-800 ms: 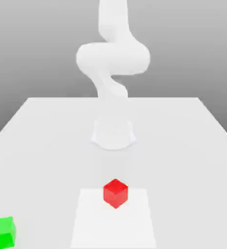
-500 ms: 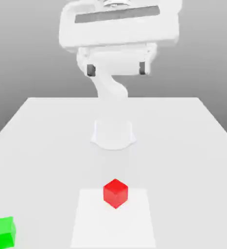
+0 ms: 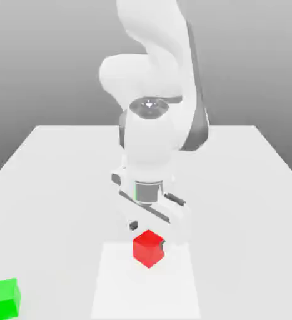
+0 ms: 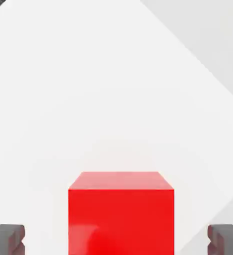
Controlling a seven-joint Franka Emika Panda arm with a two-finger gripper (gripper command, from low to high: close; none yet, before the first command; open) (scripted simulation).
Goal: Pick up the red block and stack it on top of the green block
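Hovering: gripper just behind red block, jaws wide open, holding nothing | block between fingertips | green block well apart, table corner, path unobstructed

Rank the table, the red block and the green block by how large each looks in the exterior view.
1. table, by far the largest.
2 and 3. red block and green block: they look much alike. The green one is cut by the picture's edge and sits nearer the camera, so no firm order between them.
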